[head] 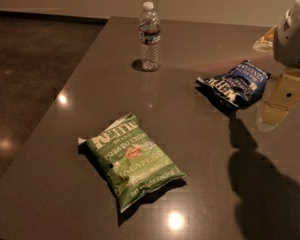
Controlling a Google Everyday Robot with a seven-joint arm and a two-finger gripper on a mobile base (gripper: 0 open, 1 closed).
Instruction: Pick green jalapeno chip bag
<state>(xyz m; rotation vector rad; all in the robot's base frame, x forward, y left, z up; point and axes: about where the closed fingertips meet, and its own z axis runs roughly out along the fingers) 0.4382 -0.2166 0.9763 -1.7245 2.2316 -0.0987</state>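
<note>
Lying flat near-centre on the bench [55, 184], green jalapeno chip bag [131, 160] is untouched. Pincer [294, 34] sits far right, well apart — fully open. Top-down approach advised — crinkled middle to be pinched.

From here, all I see of my arm is a smooth, rounded white housing [295, 34] up and to the right of the blue chip bag [237, 84], with a dark seam and small dark spots near its lower edge. Just right of that bag, the gripper [285, 96] shows as a pale tan, blocky piece bearing one small dark dot.
</note>
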